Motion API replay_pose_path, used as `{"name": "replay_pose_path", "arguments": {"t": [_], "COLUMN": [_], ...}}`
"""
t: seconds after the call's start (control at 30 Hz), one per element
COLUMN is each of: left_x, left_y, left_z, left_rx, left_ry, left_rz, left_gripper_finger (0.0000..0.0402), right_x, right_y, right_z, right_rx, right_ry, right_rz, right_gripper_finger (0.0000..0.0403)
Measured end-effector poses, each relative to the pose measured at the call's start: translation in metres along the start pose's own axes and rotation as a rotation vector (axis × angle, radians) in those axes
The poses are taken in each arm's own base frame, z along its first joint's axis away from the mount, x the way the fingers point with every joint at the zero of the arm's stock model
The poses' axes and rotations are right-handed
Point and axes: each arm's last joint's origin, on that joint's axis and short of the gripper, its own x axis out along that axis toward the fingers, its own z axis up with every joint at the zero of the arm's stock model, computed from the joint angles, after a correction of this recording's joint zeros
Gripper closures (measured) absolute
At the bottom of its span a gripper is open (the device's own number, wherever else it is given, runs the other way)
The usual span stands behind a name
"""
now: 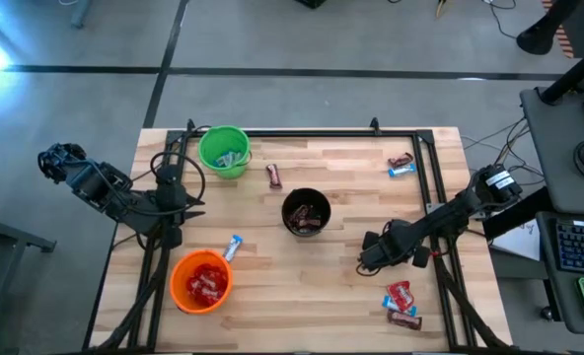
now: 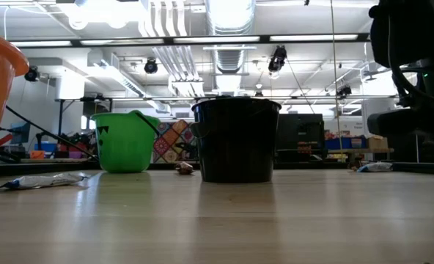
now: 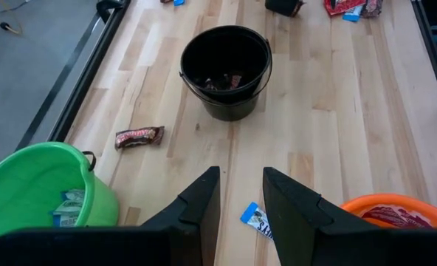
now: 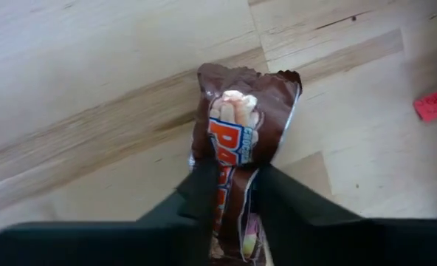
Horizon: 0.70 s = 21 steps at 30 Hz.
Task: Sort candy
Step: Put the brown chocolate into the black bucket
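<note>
Bright overhead lighting — soft shadows

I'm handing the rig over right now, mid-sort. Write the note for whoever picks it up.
Right tool: shut on a brown-wrapped candy, low over the table right of the black cup.
Left tool: fingers apart, empty, waiting at the left edge between the green cup and the orange cup.
Done: all three cups already hold candy.
Left: loose brown bar by the green cup, blue-and-white bar by the orange cup, a pair at the far right, a cluster at the near right.
</note>
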Motion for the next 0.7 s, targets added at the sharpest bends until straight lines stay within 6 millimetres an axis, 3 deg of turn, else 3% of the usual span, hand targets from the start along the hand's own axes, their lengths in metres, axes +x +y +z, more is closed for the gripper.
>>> {"name": "replay_pose_path", "arguments": {"t": [0.13, 0.7], "left_x": [0.0, 0.0], "left_y": [0.0, 0.0], "left_z": [0.0, 0.0], "left_rx": [0.0, 0.002], "left_ry": [0.0, 0.001], "left_rz": [0.001, 0.002], "left_gripper_finger": [0.0315, 0.0315], "right_x": [0.0, -0.014], "right_y": [0.0, 0.004], "right_z": [0.0, -0.005], "right_rx": [-0.011, -0.048], "right_ry": [-0.003, 0.021], "right_rz": [-0.004, 0.031], "right_gripper_finger": [0.038, 0.0395]}}
